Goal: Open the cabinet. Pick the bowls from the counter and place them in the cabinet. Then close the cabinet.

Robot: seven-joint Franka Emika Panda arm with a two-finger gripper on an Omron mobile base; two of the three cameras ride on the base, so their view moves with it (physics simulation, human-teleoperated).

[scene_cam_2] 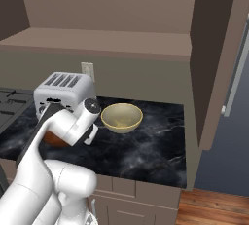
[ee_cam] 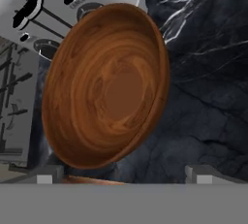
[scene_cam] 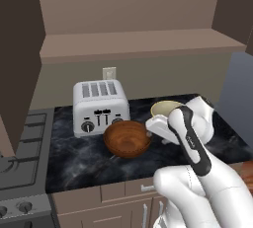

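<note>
we're hanging just to the right of the wooden bowl [ee_cam: 109, 85], jaws spread wide and holding nothing.

in the hand view the wooden bowl sits straight ahead of the gripper [ee_cam: 123, 177], its hollow facing us and the two fingertips [ee_cam: 46, 177] set apart at either side of its near rim, so by our reckoning the next move is a short drop onto that rim. it's round, so no long axis to line up. it rests on the counter [scene_cam: 74, 158], just beside the front of the silver toaster [scene_cam: 100, 106], which looks like the tight side for a finger. the cream bowl [scene_cam_2: 121, 117] lies near it on the same counter, partly behind our wrist from the left. the cabinet [scene_cam_2: 216, 58] above stands open, its shelf [scene_cam: 138, 44] bare. the stove [scene_cam: 20, 143] lies to the left of the toaster.
</note>
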